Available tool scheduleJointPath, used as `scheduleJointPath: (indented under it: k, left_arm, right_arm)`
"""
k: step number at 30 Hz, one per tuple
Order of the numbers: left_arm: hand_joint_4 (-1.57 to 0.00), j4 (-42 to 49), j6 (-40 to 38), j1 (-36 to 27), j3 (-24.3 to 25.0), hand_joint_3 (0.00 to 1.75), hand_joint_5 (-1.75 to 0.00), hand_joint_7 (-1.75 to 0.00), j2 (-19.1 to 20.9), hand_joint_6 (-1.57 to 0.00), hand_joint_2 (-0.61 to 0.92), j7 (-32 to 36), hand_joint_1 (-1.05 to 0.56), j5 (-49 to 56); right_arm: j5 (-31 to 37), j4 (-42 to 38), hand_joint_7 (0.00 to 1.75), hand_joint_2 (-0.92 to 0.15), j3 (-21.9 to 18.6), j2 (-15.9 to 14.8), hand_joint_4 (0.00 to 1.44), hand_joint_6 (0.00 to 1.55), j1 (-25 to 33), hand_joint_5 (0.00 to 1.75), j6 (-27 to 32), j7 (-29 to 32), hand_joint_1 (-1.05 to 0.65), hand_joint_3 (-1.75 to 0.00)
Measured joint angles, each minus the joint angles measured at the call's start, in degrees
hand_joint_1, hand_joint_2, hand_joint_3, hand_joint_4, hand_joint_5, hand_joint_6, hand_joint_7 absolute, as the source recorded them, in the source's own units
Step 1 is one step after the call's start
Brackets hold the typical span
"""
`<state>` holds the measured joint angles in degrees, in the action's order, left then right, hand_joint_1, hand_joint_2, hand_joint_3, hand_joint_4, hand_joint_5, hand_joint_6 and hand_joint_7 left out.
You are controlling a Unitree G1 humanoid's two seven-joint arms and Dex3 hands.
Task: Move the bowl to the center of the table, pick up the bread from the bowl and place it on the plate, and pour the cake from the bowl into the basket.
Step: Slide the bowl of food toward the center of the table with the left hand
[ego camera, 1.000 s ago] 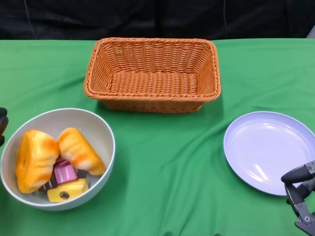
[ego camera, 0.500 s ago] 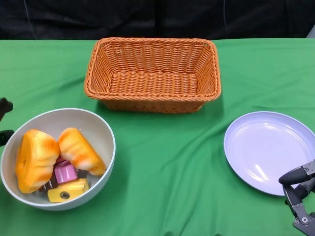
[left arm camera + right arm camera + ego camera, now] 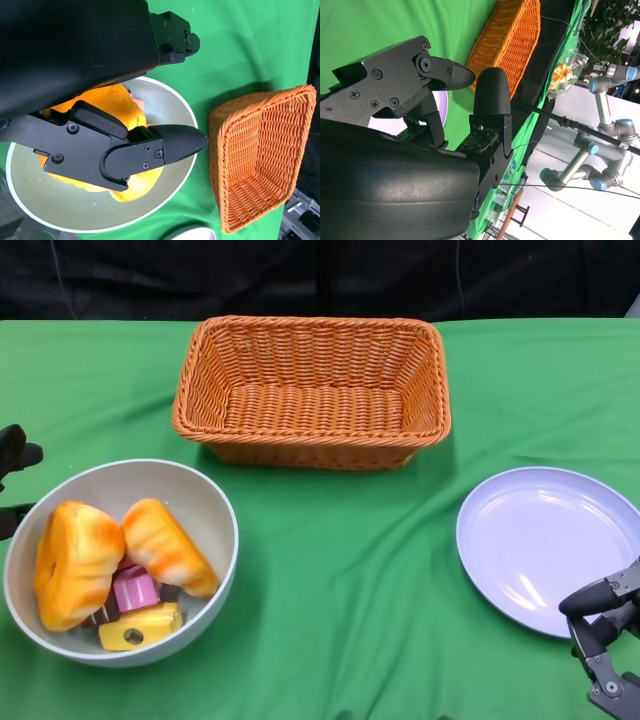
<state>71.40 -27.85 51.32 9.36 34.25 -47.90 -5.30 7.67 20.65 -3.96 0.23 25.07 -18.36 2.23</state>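
The bowl (image 3: 206, 502), loaded with bread (image 3: 74, 562) left of the basket (image 3: 311, 390), looked rigid and smooth, best pinched at its rim by the released left hand (image 3: 14, 476); the right hand (image 3: 603, 625) was likewise empty.

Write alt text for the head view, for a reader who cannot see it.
A white bowl holding two orange bread pieces and small cakes sits at the near left of a green table. An empty wicker basket stands behind, a lavender plate lies right, and a robot hand shows at each edge: left open, right closed.
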Motion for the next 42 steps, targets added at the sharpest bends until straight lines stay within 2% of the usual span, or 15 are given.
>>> scheduleJointPath:
  k: [16, 28, 42]
  left_arm:
    - [0.00, 0.2, -4.6, 2.4, -2.2, 0.70, 0.00, 0.00, -1.1, 0.00, 0.92, -5.9, -0.77, 0.4]
    - [0.00, -0.8, -13.0, 2.6, -3.3, 0.67, 0.00, 0.00, -3.0, 0.00, 0.92, -8.3, -0.75, 0.1]
    - [0.00, -6.7, -21.4, 1.8, -7.7, 0.69, 0.00, 0.00, -3.4, 0.00, 0.92, -11.1, -0.74, 0.2]
  right_arm:
    - [0.3, 0.1, 1.24, -0.69, 0.3, 0.6, 0.70, 0.69, 0.1, 1.57, 0.1, 0.3, -0.11, -0.68]
    - [0.3, 0.1, 1.25, -0.69, 0.3, 0.6, 0.69, 0.69, 0.2, 1.59, 0.1, 0.3, -0.11, -0.68]
    - [1.1, 0.2, 1.25, -0.68, 0.7, 0.6, 0.70, 0.69, -0.1, 1.59, 0.1, 0.3, -0.11, -0.69]
